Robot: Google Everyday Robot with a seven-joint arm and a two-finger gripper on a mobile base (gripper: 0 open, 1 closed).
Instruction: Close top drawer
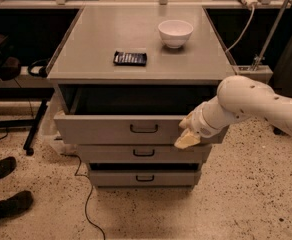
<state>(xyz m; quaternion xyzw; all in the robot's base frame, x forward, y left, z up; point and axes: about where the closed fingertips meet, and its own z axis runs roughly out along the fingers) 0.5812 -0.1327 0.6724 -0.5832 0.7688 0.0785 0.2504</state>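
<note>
The top drawer [111, 129] of the grey cabinet is pulled out, with its dark inside showing behind the flat front panel. Its small dark loop handle [144, 129] sits at the centre of the panel. My gripper [187, 135], cream-tipped at the end of the white arm [256, 104], is at the right part of the drawer's front panel, right of the handle. It looks to be touching or very near the panel. The arm reaches in from the right.
A white bowl [175, 32] and a dark flat packet [130, 58] lie on the cabinet top [96, 39]. The middle drawer [106, 153] and the bottom drawer [111, 177] are below. Two shoes [1, 169] and a floor cable [86, 199] are at left.
</note>
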